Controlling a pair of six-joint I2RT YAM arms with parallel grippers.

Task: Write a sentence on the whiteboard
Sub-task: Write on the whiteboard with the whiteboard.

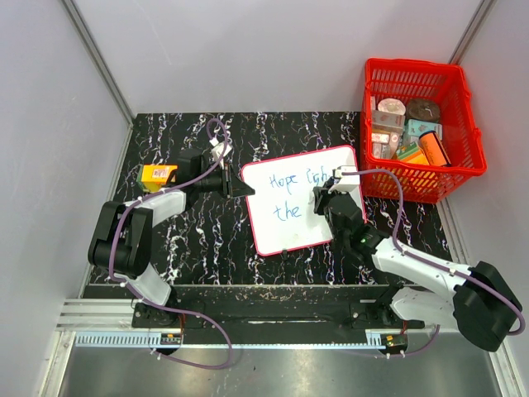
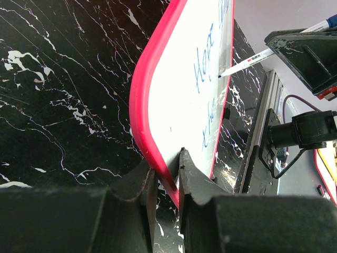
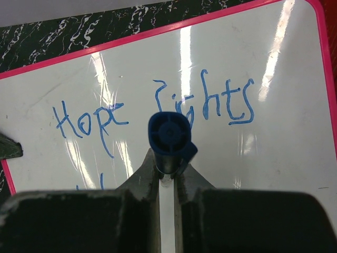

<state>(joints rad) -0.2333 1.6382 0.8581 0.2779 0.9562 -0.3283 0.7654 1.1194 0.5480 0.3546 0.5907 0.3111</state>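
Note:
The whiteboard (image 1: 285,236), white with a red-pink frame, lies tilted on the black marbled table. The sentence (image 1: 285,179) is in blue: "Hope lights" above "the" (image 1: 287,210). My left gripper (image 1: 234,184) is shut on the board's left frame edge (image 2: 158,168), one finger on each side. My right gripper (image 1: 331,197) hovers over the board's right half, shut on a white marker (image 2: 247,59) with a blue cap end (image 3: 169,134). The marker's tip (image 2: 219,77) meets the board just right of "the". In the right wrist view the words (image 3: 216,103) read clearly.
A red basket (image 1: 417,124) with several tins and boxes stands at the back right, close to the board's corner. A yellow box (image 1: 159,174) lies at the left behind my left arm. Purple cables loop over both arms. Grey walls close in the table.

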